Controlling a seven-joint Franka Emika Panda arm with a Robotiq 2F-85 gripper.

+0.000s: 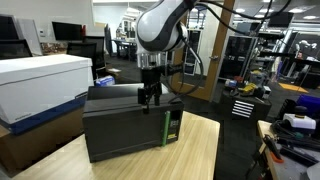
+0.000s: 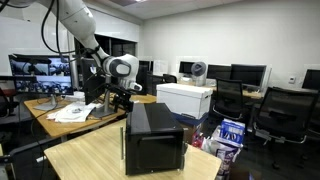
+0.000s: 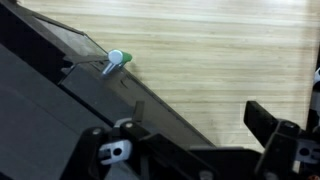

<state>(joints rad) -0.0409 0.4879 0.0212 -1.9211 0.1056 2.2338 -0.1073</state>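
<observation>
Wooden table (image 1: 200, 150); black microwave (image 1: 120, 128) standing on it.

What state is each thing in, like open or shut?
Boxy black microwave oven: upright on the wooden table, door looks shut.
Robot's black metal claw: open, empty, just above the microwave.
Small green-and-white door handle: fixed to the front of the microwave's door.

Bright, even office light comes from overhead in both exterior views, leaving only soft shadows. The pale tabletop (image 1: 200, 150) carries a mild sheen, while the black microwave (image 1: 130, 125) reads dark with little detail. In the wrist view the pincer (image 3: 195, 150) is blurred close to the lens; the wood grain looks sharper.
</observation>
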